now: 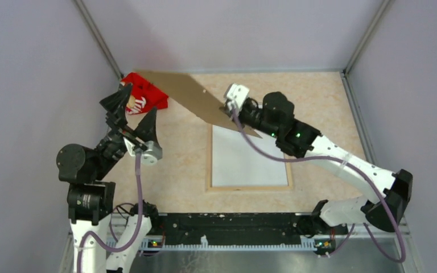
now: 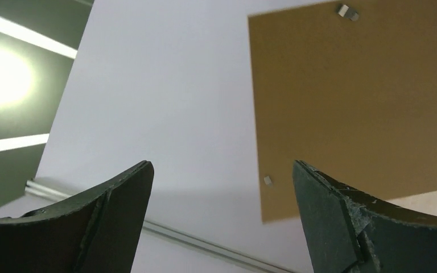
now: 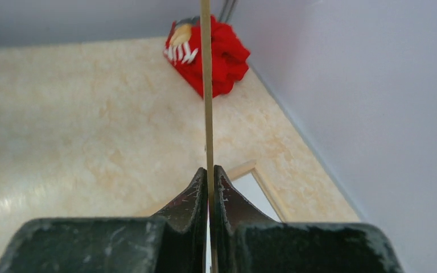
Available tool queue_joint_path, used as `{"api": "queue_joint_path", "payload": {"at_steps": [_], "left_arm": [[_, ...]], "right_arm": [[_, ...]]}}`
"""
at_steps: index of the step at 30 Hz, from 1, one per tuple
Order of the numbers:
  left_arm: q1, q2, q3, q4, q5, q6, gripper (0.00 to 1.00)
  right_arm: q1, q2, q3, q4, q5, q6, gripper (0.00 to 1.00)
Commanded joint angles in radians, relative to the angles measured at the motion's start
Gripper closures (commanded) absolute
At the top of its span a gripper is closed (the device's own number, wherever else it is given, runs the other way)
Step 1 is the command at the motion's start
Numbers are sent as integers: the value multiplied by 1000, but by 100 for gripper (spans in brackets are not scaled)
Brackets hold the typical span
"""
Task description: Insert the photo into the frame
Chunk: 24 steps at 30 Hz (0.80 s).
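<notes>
The frame (image 1: 249, 188) lies flat mid-table with its light wood rails up. A white sheet (image 1: 249, 156) fills its opening and looks like the photo lying face down; its printed side is hidden. My right gripper (image 1: 227, 111) is shut on the right edge of a plain brown backing board (image 1: 188, 96), held tilted above the table behind the frame. In the right wrist view the fingers (image 3: 196, 190) pinch the board's thin edge (image 3: 206, 85), with the frame's corner (image 3: 244, 168) below. My left gripper (image 1: 136, 111) stands open beside the board's left end, holding nothing; the left wrist view shows the board (image 2: 364, 102) beyond the open gripper (image 2: 222, 165).
A crumpled red bag with white markings (image 1: 145, 94) lies at the back left, partly under the board, and shows in the right wrist view as well (image 3: 222, 57). Pale walls enclose the table on three sides.
</notes>
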Motion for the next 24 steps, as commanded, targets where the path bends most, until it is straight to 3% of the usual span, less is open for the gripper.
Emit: {"api": "queue_joint_path", "payload": {"at_steps": [1,5,9,11,15,24], "left_arm": [[-1,0,10,144,-108,-185,2],[0,73,100,-45,-186,-275,2],[0,171,148,-264,-234,-341,2],[0,200,123,-319,-250,-372,2],[0,188,2,-313,-229,-354,2],[-1,217,-181,-307,-230,-364,2]], "right_arm": [[-123,-10,231,90,-2,384,100],[-270,54,394,-74,-68,681,100],[-477,103,455,-174,-300,974,100],[-567,97,405,-174,-404,1103,100],[-735,58,212,-18,-574,1386,100],[-768,14,23,26,-527,1519,100]]}}
